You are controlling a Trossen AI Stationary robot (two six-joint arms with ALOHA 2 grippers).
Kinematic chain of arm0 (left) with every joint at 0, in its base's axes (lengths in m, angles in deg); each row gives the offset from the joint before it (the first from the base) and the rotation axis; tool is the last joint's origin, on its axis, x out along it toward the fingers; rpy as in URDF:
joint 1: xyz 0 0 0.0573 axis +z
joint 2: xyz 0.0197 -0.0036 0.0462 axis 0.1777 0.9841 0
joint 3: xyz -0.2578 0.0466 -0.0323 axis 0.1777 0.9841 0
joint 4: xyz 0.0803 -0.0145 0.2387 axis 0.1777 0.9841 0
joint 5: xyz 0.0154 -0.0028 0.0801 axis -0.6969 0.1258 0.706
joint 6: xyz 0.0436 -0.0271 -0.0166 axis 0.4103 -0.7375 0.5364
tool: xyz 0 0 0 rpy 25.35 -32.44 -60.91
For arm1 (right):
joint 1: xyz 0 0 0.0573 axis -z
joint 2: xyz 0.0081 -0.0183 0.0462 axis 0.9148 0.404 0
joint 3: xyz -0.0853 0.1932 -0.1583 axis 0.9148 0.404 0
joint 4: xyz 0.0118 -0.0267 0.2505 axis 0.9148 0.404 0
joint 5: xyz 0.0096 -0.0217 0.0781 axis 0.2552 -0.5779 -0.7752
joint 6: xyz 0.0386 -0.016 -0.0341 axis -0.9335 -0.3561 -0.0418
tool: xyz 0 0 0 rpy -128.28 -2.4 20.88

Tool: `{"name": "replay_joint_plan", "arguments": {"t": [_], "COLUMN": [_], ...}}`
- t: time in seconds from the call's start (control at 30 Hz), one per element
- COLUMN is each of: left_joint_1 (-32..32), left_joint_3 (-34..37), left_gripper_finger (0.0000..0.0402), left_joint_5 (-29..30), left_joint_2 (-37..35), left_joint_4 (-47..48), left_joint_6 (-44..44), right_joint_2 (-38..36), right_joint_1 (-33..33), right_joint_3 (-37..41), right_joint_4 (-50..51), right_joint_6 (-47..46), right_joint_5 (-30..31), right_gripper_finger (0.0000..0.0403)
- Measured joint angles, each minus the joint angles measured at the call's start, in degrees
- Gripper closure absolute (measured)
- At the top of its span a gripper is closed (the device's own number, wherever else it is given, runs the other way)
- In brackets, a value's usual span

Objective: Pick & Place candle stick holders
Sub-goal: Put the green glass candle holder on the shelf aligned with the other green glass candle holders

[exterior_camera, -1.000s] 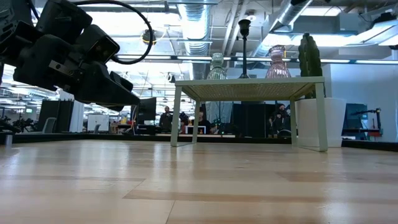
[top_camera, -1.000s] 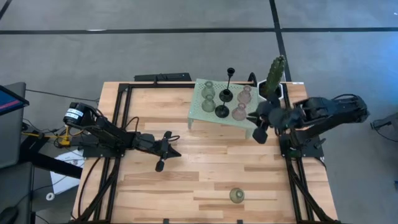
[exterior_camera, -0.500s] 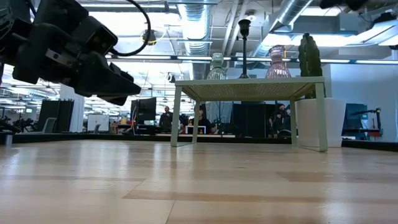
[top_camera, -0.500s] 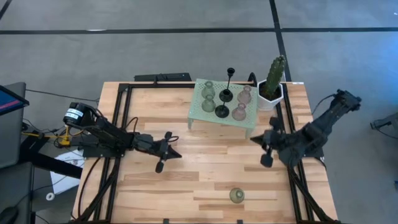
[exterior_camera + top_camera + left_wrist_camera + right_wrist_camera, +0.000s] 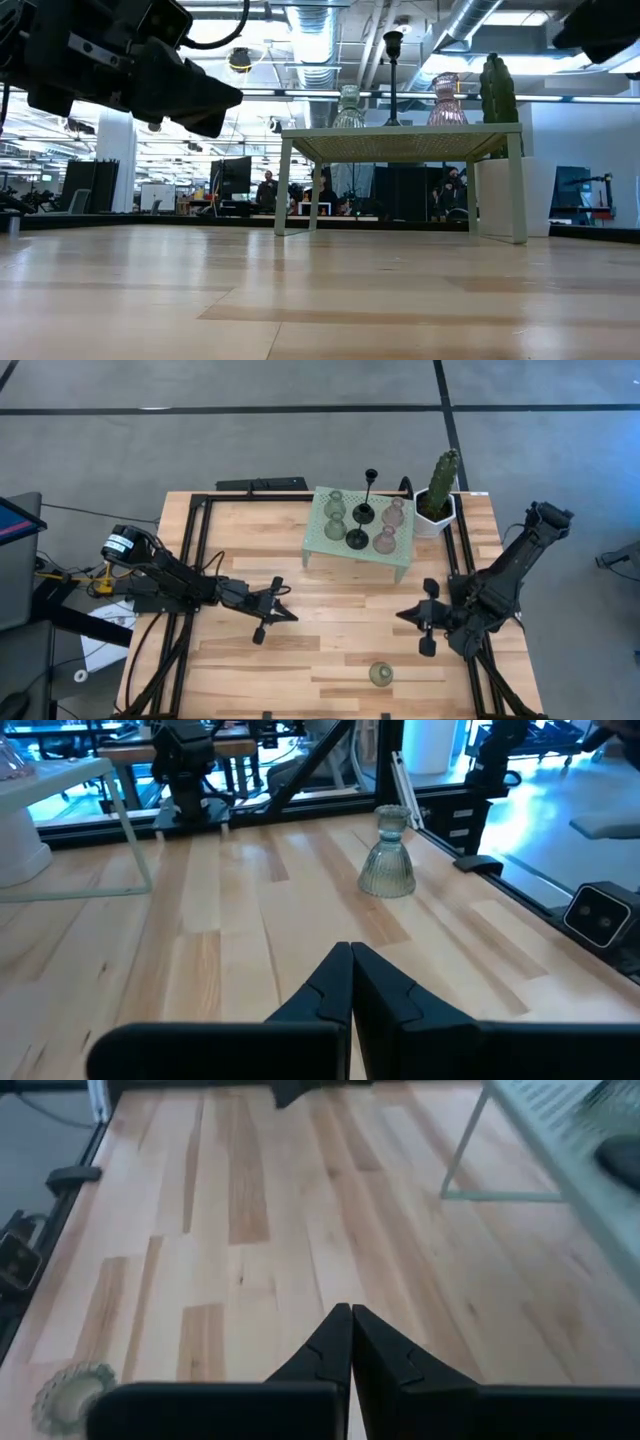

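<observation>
One dull green candle stick holder (image 5: 380, 674) stands alone on its base near the table's near edge; it also shows in the left wrist view (image 5: 387, 870) and the right wrist view (image 5: 65, 1395). Several other holders stand on the mint mesh stand (image 5: 318, 545): green (image 5: 335, 512), pink (image 5: 385, 540), a squat black one (image 5: 357, 540) and the tall black stem (image 5: 368, 495). My left gripper (image 5: 292, 615) is shut and empty over the table's middle left. My right gripper (image 5: 402, 616) is shut and empty at the middle right, between the stand and the lone holder.
A green cactus in a white pot (image 5: 440, 485) stands at the far right beside the stand. Black frame rails (image 5: 190, 560) run along the table's left and right sides. Bare wood lies between the two grippers (image 5: 345, 620).
My right gripper has drawn away from the mesh stand toward the table's near edge, and its arm has swung round with it. My left gripper has moved a little toward the table's right. The holders have stayed in place.
</observation>
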Motion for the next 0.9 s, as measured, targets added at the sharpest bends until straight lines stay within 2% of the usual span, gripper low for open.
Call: {"name": "replay_joint_plan", "arguments": {"t": [0.23, 0.63, 0.9], "left_joint_1": [0.00, -0.22, -0.22], "left_joint_3": [0.00, 0.00, 0.00], "left_gripper_finger": [0.0399, 0.0395, 0.0395], "left_joint_5": [-0.01, -0.03, -0.01], "left_joint_2": [0.00, 0.00, 0.00], "left_joint_4": [0.05, 0.08, -0.25], "left_joint_6": [-0.33, -0.84, -0.83], "right_joint_2": [0.01, 0.01, 0.01], "right_joint_1": [1.38, 4.44, 7.01], "right_joint_3": [0.02, 0.02, 0.02], "right_joint_4": [0.67, 2.03, 2.07], "right_joint_6": [1.51, 14.10, 15.62], "right_joint_5": [-7.91, -30.00, -31.27], "right_gripper_finger": [0.0402, 0.0402, 0.0403]}}
